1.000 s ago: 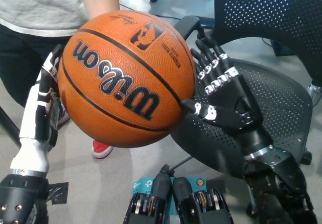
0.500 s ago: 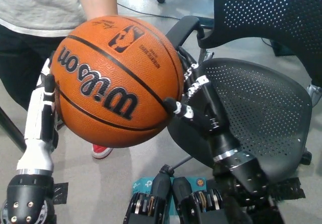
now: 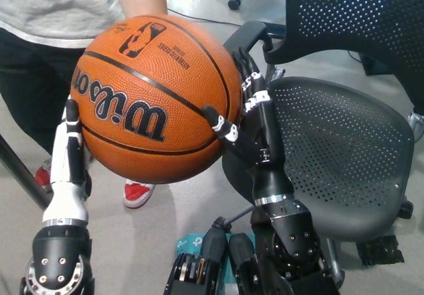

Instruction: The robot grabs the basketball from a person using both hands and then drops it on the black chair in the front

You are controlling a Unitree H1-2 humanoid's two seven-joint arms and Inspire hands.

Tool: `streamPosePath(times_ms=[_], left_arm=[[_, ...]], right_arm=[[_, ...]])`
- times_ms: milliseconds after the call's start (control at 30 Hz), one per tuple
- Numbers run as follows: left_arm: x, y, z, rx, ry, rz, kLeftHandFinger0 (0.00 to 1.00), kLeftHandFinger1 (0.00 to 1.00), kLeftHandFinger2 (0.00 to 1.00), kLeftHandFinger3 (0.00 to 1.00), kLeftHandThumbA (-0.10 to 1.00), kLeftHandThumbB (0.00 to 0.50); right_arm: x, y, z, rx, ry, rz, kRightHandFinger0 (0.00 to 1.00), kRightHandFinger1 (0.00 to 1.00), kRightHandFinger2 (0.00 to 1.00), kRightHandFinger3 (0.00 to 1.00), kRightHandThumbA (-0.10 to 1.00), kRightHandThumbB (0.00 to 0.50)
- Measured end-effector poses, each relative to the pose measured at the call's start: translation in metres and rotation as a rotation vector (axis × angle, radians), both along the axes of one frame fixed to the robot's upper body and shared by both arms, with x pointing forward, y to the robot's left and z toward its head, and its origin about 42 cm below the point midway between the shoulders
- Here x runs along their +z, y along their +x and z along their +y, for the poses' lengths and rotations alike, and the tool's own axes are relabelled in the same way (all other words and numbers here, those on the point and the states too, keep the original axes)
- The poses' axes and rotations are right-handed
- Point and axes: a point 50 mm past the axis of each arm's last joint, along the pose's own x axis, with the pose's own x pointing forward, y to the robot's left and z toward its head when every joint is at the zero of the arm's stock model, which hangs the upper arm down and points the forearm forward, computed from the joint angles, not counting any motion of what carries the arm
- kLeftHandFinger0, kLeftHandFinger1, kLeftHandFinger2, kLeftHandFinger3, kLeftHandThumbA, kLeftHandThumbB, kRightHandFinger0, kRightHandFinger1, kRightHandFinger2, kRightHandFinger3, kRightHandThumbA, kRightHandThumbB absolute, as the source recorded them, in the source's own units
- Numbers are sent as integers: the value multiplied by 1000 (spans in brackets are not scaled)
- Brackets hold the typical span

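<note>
Head view: basketball (image 3: 156,99) between left hand (image 3: 68,169), right hand (image 3: 255,132).

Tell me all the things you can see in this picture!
basketball: one, orange with black lines and lettering, upper left, pressed between the robot's two hands
chair: one, black with a perforated seat and back, right side
shoes: two, red, on the floor under the ball
person: one, grey top and dark trousers, top left, forearm reaching behind the ball
left hand: white, flat against the ball's left side
right hand: black, fingers spread against the ball's right side
</note>
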Motion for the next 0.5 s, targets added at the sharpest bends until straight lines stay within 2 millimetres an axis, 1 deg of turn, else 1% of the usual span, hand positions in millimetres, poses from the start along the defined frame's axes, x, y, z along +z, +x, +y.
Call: streamPosePath(times_ms=[33,67,100,133,200,267,300,333,400,433,467,500], left_arm=[[0,0,-1,-2,-4,2,1000,1000,1000,1000,1000,159],[1,1,-2,-6,-9,2,1000,1000,1000,1000,1000,135],[2,3,-3,-11,-14,2,1000,1000,1000,1000,1000,136],[3,4,-4,-13,-13,1,1000,1000,1000,1000,1000,158],[4,8,-6,-20,-14,-1,1000,1000,1000,1000,1000,168],[7,11,-9,-27,-10,-5,1000,1000,1000,1000,1000,150],[8,12,-10,-30,-8,-7,1000,1000,1000,1000,1000,148],[12,15,-13,-37,-5,-12,1000,1000,1000,1000,1000,124],[19,20,-19,-51,0,-24,1000,1000,1000,1000,1000,117],[24,22,-22,-59,3,-31,1000,1000,1000,1000,1000,117],[28,25,-24,-64,6,-39,1000,1000,1000,1000,1000,115],[34,28,-27,-70,10,-49,1000,1000,1000,1000,1000,112]], right_arm=[[1,0,0,-3,1,0,1000,1000,1000,1000,1000,243],[1,1,-1,-10,5,-1,1000,1000,1000,1000,1000,255],[3,1,-2,-17,8,-3,1000,1000,1000,1000,1000,267],[4,1,-2,-22,12,-6,1000,1000,1000,1000,1000,269],[6,2,-4,-34,17,-10,1000,1000,1000,1000,1000,268],[9,4,-7,-47,21,-16,1000,1000,1000,1000,1000,260],[10,4,-7,-50,21,-19,1000,1000,1000,1000,1000,240],[14,5,-11,-61,22,-28,1000,1000,1000,1000,1000,237],[22,7,-16,-78,25,-47,1000,1000,1000,1000,1000,234],[26,9,-19,-85,26,-57,1000,1000,1000,1000,1000,258],[32,10,-22,-93,27,-70,1000,1000,1000,1000,1000,245],[37,11,-25,-101,28,-84,1000,1000,1000,1000,1000,245]])
